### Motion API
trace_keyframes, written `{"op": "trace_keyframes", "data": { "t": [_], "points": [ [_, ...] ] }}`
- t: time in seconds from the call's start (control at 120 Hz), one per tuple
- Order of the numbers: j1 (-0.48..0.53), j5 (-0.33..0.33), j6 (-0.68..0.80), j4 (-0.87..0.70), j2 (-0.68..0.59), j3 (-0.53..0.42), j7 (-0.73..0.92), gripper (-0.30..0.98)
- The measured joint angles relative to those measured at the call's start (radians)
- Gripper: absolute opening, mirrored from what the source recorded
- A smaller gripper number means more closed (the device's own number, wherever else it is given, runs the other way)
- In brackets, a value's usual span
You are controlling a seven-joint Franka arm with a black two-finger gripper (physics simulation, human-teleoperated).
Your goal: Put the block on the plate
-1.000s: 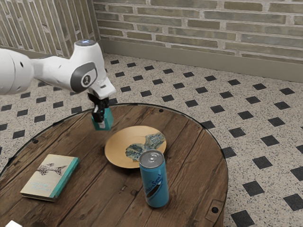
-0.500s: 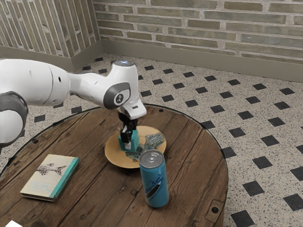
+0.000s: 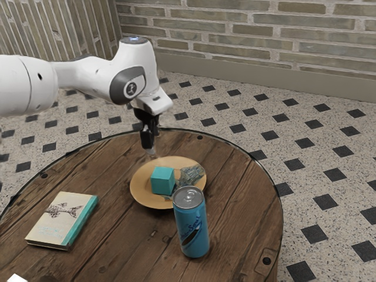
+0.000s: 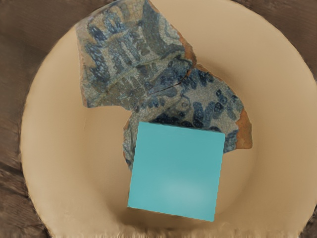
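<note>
the block (image 3: pixel 163 180) is resting on the plate (image 3: pixel 141 185), seemingly placed; the fingers (image 3: pixel 151 152), spread or closed unclear, are needing only retreat.

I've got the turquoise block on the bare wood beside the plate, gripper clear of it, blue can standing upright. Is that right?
Not quite: the exterior view shows the turquoise block on the plate, not on the bare wood. The rest holds: the gripper is clear of the block, and the blue can stands upright.
</note>
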Motion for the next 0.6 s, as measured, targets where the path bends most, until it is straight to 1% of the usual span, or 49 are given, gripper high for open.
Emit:
{"op": "trace_keyframes", "data": {
  "t": [0.058,0.133,0.208,0.317,0.6],
  "points": [
    [-0.020,-0.030,-0.035,0.004,-0.041,0.065,-0.061,0.66],
    [-0.029,-0.048,-0.100,0.055,-0.089,0.090,-0.138,0.67],
    [-0.033,-0.054,-0.166,0.106,-0.136,0.095,-0.209,0.67],
    [-0.035,-0.058,-0.235,0.123,-0.180,0.093,-0.297,0.68],
    [-0.035,-0.070,-0.308,0.126,-0.192,0.095,-0.465,0.68]
  ]
}}
